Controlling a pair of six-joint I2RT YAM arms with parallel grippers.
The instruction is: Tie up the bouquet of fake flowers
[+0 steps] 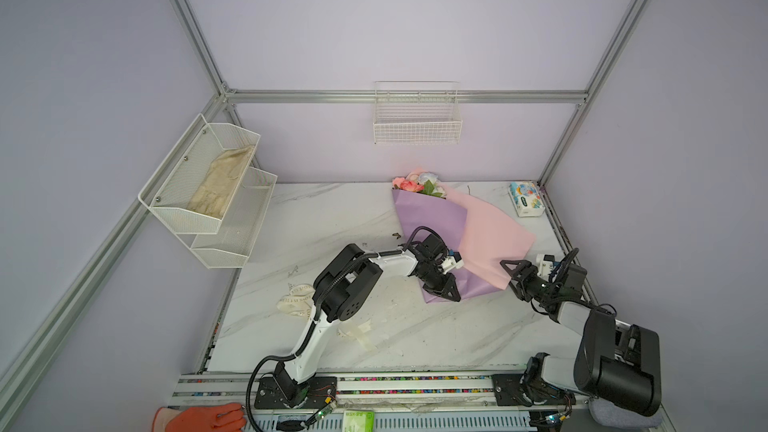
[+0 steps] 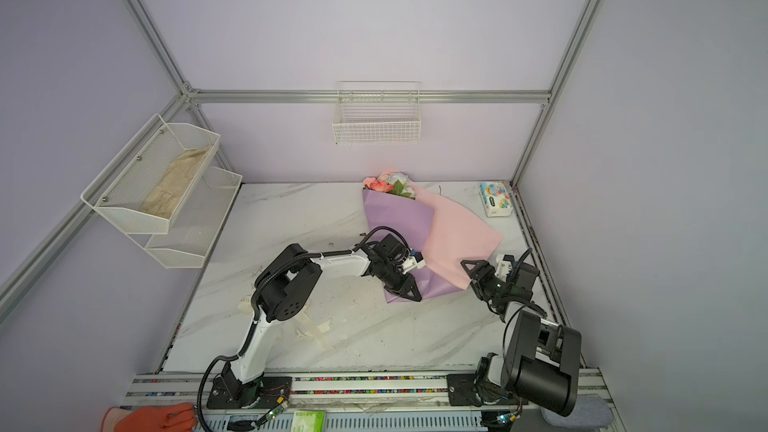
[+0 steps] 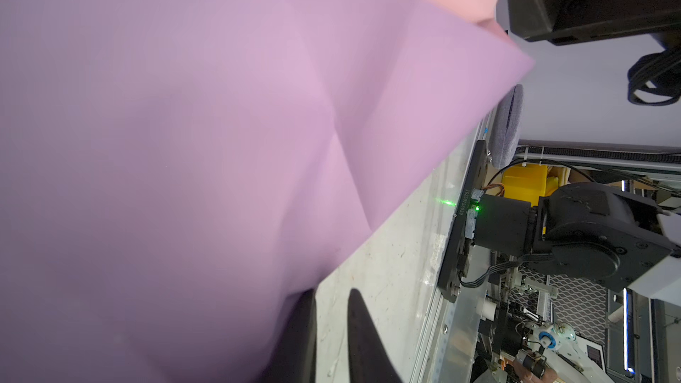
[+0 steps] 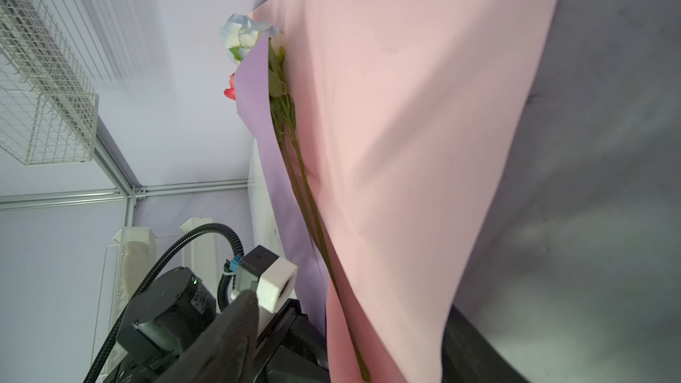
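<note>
Now bouquet of fake flowers lying lengthwise on worktop, blooms pointing at back wall. Left jaws sitting nearly closed at stem end, grip unclear. Right jaws gaping wide, straddling pink paper edge.

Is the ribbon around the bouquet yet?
No: the ribbon lies loose on the table, well apart from the bouquet.

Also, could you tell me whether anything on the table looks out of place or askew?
Yes. The bouquet wrap gapes: the pink sheet flares away from the lilac sheet, leaving the stems exposed. The cream ribbon lies crumpled near the left edge of the table, not around the bouquet.
</note>
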